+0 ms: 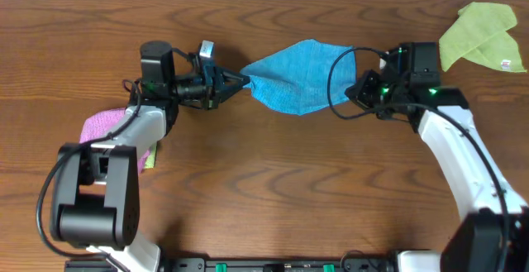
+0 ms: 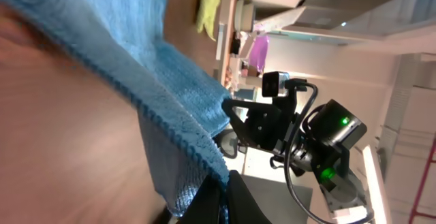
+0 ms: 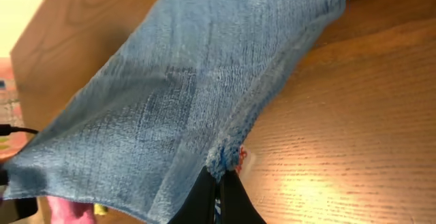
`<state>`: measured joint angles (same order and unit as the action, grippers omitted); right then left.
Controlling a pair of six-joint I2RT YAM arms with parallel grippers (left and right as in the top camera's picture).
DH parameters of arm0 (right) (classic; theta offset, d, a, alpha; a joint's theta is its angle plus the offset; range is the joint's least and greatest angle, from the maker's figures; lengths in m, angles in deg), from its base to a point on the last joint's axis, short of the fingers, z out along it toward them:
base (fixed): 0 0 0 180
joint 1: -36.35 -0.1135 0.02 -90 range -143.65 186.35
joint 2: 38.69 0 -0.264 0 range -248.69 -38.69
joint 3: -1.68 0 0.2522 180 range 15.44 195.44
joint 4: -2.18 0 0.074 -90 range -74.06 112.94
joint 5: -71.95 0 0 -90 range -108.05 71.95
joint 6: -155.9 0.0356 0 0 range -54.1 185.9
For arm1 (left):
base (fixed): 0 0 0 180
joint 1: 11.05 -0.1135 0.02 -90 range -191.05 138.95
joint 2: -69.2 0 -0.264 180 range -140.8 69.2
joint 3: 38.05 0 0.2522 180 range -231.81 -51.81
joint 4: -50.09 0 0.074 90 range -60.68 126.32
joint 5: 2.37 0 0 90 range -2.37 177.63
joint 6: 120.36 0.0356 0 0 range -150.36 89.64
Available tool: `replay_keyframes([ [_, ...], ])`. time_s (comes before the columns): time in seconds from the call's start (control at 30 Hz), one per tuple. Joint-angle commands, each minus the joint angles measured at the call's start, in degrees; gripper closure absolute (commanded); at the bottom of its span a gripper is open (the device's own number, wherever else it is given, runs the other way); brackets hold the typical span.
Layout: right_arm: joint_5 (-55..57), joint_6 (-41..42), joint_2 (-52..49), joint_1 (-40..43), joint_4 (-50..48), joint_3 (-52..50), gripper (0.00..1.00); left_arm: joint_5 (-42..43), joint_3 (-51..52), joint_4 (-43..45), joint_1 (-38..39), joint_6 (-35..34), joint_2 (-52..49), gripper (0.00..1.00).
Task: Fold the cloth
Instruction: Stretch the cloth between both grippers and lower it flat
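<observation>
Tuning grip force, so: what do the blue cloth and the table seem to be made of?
The blue cloth: likely knitted microfibre or terry, matte; fine ribbed loops and a stitched hem show. The table: wood or wood-look laminate, slightly glossy; grain lines and soft glare show.

Left arm [image 1: 139,128]: white link between bulky black joints, with a black cylinder at the wrist.
Right arm [image 1: 442,144]: white link, black joints, boxy black wrist block.
Left gripper [image 1: 242,79]: black, with tapering fingers.
Right gripper [image 1: 354,92]: black and angular.
Cables [image 1: 330,82]: thin and black, looping beside each arm.
Lights [image 1: 383,86]: small green spots on the right wrist.
</observation>
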<state>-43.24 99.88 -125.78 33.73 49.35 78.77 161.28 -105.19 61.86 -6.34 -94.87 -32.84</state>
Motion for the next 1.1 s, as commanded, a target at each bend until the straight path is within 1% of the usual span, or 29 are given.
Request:
replay_keyframes([
  [0.0, -1.07, 0.72, 4.09, -0.39, 0.85, 0.02, 0.99, 2.80, -1.22, -1.18, -0.04, -0.24, 2.25, 0.94],
  [0.3, 3.21, -0.20, 11.47, -0.35, 8.83, 0.04, 0.99, 8.52, -1.20, -1.77, 1.07, -0.28, 2.86, 0.94],
  [0.6, 4.15, -0.22, 16.26, 0.39, 11.02, 0.07, 0.98, 10.47, -1.20, -1.75, 6.08, -0.90, 2.86, 0.94],
  [0.8, 4.20, -3.04, 18.45, 3.34, 16.87, 0.09, 0.99, 13.86, -0.79, -1.77, 8.92, -0.85, 2.86, 0.94],
  [1.07, 4.46, -4.52, 20.90, 5.64, 20.24, 0.09, 0.99, 16.68, 5.18, -1.70, 8.94, 0.24, 2.89, 0.94],
])
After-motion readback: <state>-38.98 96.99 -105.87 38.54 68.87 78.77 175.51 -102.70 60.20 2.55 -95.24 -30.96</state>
